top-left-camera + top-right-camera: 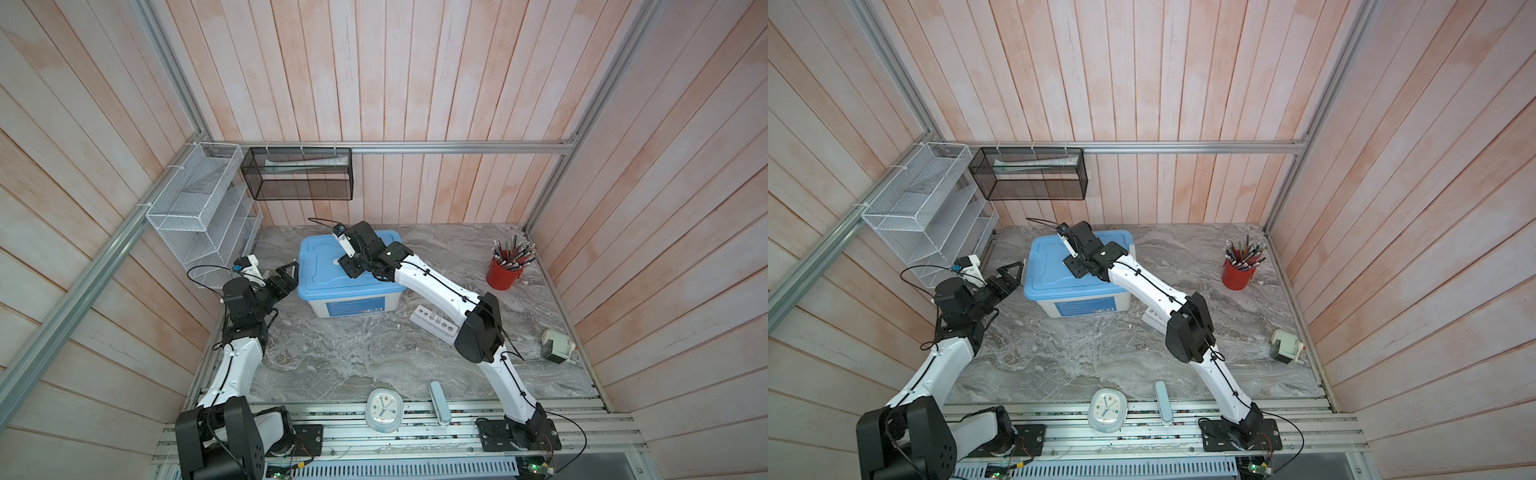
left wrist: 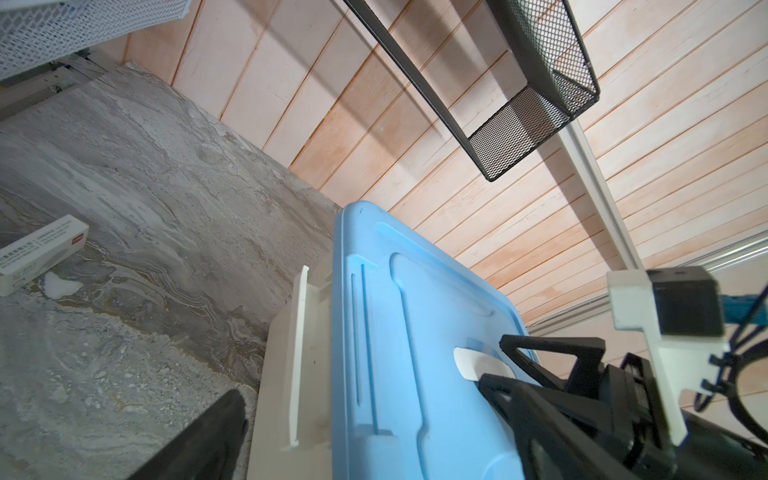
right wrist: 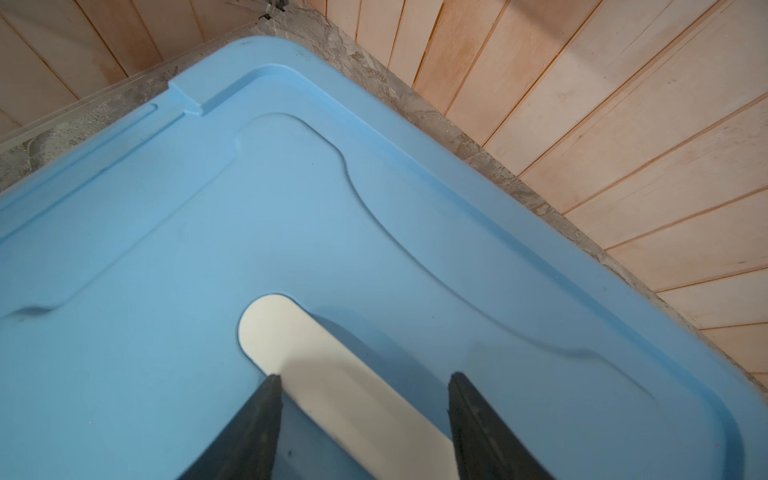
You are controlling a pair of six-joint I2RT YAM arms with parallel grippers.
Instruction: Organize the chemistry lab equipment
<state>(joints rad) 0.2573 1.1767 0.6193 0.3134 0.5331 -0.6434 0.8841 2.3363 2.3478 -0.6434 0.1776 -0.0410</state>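
- Right tool (image 3: 363,376): dark wedge fingers apart over the blue lid (image 3: 415,208). A flat white round-ended strip (image 3: 291,332) runs between them, its edge meeting one fingertip only.
- Left tool (image 1: 290,275): spread wide, gripping nothing, at the bin's left end by the white latch (image 2: 297,353).
- Lid is matte moulded plastic with a recessed panel and rounded corners, on an off-white bin (image 1: 353,305).
- White six-hole rack (image 1: 432,322): on the tabletop (image 1: 332,353) just right of the bin, partly behind the right arm's elbow.
- Tabletop has a grey veined marble look.
- Walls (image 1: 415,83) are pale pink-washed planks with an aluminium rail (image 1: 457,146).
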